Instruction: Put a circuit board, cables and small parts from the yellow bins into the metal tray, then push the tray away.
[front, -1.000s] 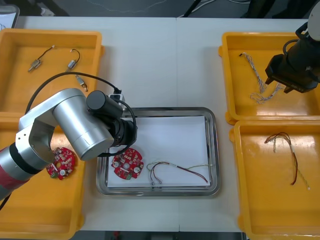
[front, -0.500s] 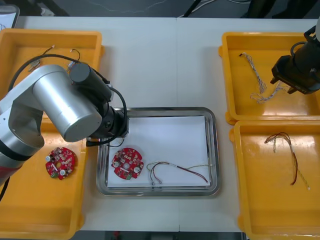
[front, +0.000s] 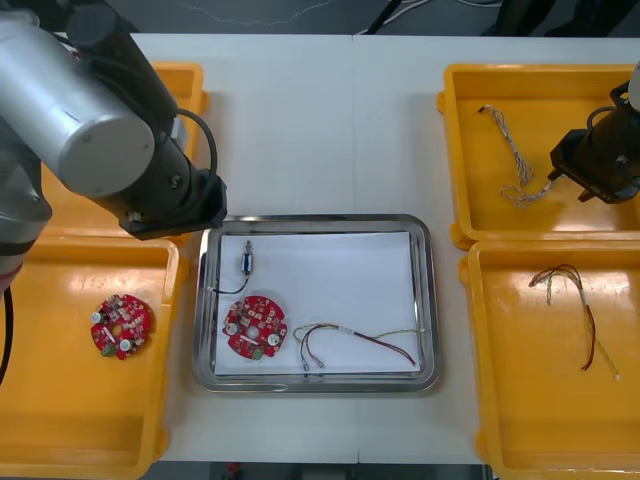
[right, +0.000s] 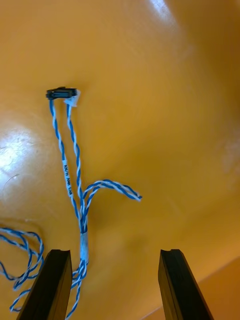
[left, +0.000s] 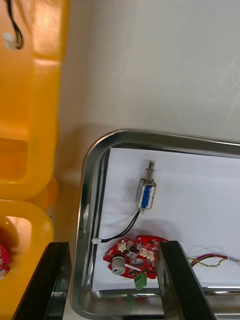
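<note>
While spread, left claw (left: 114, 245) over shiny tray (left: 87, 165), right claw (right: 112, 252) over twisted cable (right: 66, 172).

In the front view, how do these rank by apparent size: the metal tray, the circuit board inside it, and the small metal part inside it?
1. the metal tray
2. the circuit board in it
3. the small metal part, smallest even counting its black lead

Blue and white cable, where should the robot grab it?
Grab the blue and white cable at the white sleeve, where its strands bundle together, coming straight down. It lies flat on the bin floor, that spot between the open right gripper fingers.
</note>
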